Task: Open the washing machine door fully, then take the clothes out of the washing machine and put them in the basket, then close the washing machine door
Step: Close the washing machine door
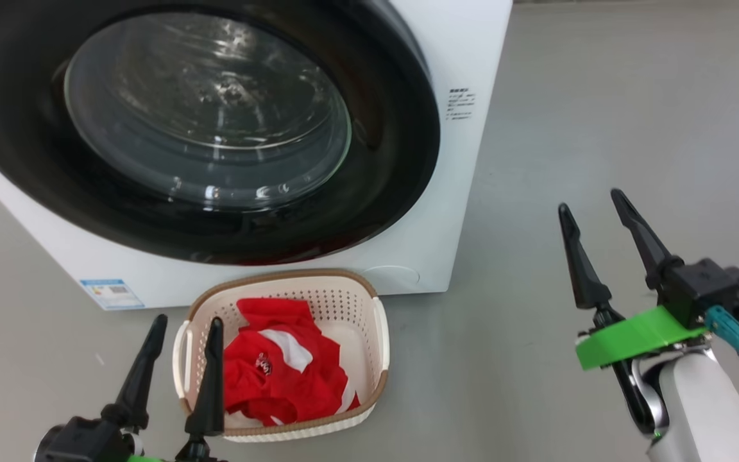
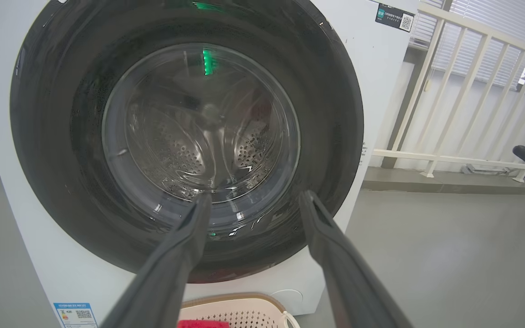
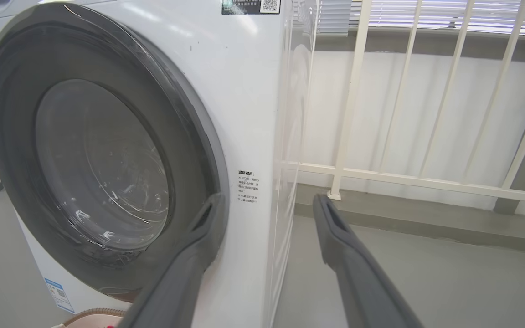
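The right gripper [image 1: 590, 200] has its two dark fingers spread wide. It holds and touches nothing, and it is over the grey floor [image 1: 600, 96] to the right of the washing machine [image 1: 466, 51]. Its pale forearm [image 1: 703, 398] rises from the lower right corner of the head view, with the fingers pointing up and slightly left (a green band [image 1: 632, 333] wraps the wrist). The left gripper [image 1: 188, 321] is also wide open and empty. It is low at the left, with its fingers aimed at the washing machine door [image 1: 196, 128]. The glossy black door is shut flat against the machine front, and the perforated drum shows through its glass. The clothes [image 1: 280, 372], red with white panels, lie bunched inside the basket [image 1: 344, 301], which is on the floor just in front of the machine, below the door.
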